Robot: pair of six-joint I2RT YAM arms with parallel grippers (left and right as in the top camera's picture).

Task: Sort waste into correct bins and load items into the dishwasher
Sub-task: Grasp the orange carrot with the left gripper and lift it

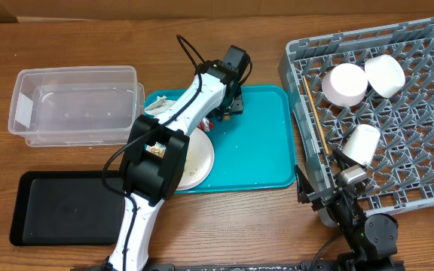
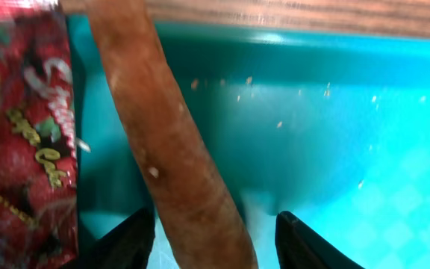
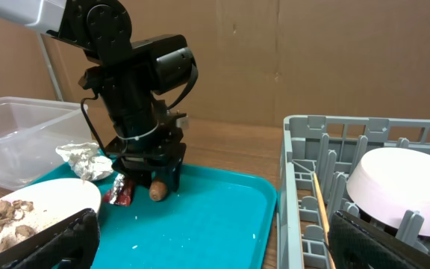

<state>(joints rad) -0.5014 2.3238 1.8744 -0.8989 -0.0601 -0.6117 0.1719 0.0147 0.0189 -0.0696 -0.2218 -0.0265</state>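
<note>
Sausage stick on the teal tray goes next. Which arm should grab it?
Left. The left gripper is down on the tray with open jaws either side of the stick. The right gripper, also open, is over by the rack, farther off.

The right half of the teal tray (image 1: 261, 143) lies bare; its left half is crowded by the left arm (image 1: 191, 105), white plate (image 1: 199, 162) and crumpled napkin (image 3: 84, 158).
</note>
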